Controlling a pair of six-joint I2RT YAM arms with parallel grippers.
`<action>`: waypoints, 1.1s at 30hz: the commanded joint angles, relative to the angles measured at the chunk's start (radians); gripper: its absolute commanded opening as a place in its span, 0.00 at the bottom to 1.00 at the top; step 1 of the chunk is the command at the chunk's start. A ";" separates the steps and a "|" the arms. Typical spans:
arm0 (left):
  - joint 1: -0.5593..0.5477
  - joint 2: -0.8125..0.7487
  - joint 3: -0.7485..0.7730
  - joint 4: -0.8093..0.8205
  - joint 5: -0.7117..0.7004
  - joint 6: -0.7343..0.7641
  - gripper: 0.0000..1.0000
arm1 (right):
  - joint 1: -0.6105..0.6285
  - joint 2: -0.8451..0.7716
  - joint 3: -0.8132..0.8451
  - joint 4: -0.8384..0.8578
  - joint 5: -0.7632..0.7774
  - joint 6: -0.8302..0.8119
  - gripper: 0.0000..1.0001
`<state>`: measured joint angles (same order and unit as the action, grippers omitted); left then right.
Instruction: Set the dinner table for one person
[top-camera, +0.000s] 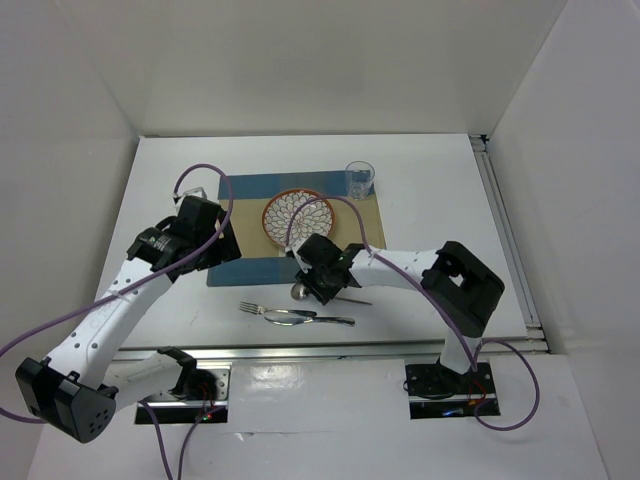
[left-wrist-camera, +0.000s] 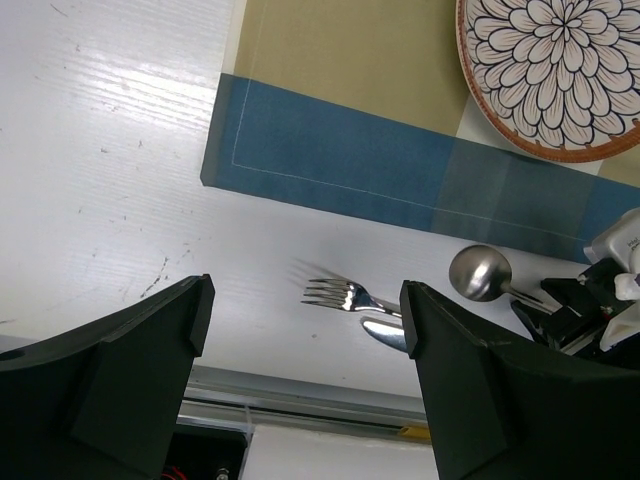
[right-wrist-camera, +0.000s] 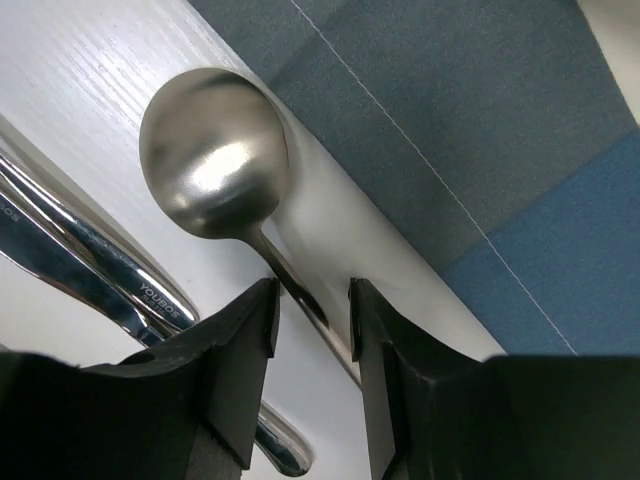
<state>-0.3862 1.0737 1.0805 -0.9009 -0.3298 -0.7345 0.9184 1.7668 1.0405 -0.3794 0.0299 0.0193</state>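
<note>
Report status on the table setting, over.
Left gripper open, empty. Right gripper astride spoon handle beside placemat, grip unconfirmed. Plate and glass on placemat; fork and knife off it, on table. Nothing blocking spoon.

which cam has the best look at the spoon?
Right wrist: the spoon bowl shows large, upper left, handle running into the right gripper. Left wrist shows it small, lower right; top external shows only the bowl and handle end on either side of the gripper.

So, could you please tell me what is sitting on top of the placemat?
A patterned plate and a clear glass sit on the placemat. The left arm and right arm cover its left side and near edge; anything beneath them is hidden.
</note>
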 joint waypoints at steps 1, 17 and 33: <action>0.007 -0.001 -0.002 0.016 0.008 0.009 0.94 | 0.004 0.037 -0.034 -0.055 0.082 -0.018 0.47; 0.007 -0.011 -0.002 0.016 -0.002 0.000 0.94 | 0.143 -0.003 0.087 -0.225 0.159 -0.038 0.00; 0.007 -0.001 -0.040 0.023 0.031 -0.074 0.94 | 0.041 -0.162 0.228 -0.466 0.416 0.241 0.00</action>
<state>-0.3862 1.0737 1.0531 -0.8867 -0.3077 -0.7647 1.0454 1.6394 1.1843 -0.8131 0.3653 0.1314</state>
